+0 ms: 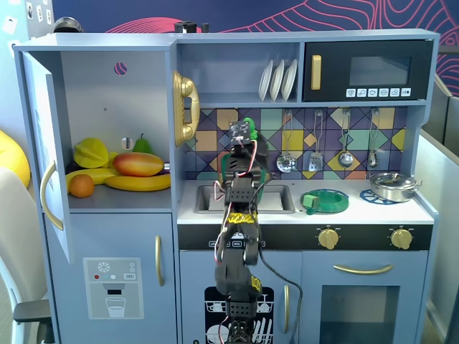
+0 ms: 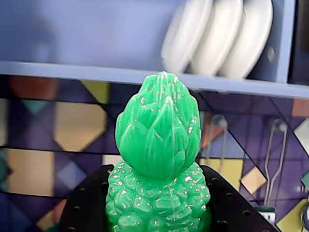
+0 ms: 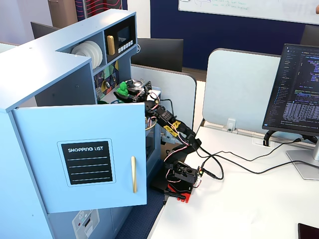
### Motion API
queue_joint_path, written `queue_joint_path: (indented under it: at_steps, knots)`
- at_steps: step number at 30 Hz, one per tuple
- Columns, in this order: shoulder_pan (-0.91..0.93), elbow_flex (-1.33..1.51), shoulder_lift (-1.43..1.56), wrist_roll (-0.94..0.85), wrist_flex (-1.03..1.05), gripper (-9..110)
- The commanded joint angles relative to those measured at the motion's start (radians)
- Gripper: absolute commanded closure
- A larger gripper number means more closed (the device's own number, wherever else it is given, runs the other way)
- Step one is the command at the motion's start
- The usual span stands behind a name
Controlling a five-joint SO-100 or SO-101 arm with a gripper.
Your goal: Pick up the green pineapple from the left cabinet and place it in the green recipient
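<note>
Green pineapple (image 2: pixel 159 159) clamped in the gripper (image 2: pixel 159 212), clear of the left cabinet (image 1: pixel 115 107). Left: carry over and drop into the green recipient (image 1: pixel 324 201).

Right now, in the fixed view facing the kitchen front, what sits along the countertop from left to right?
Sink → the claw holding the green pineapple above the sink → green recipient → silver pan.

The arm (image 1: pixel 240 236) is built of black segments with yellow-and-black striped tape around its middle, loose red, white and black cables along it, and a red-edged base. The gripper (image 2: pixel 159 203) has matte black jaws dotted with small holes.
</note>
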Motion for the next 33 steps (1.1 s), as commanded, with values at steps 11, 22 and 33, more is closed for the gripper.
queue_joint_path:
  at_steps: [11,22,33]
  knots:
    - [-0.003,-0.341,-0.399,0.009,-0.104,102]
    - [-0.114,-0.529,-0.568,0.118,-0.028,102]
    - [-0.141,-0.565,-0.617,0.123,-0.032,72]
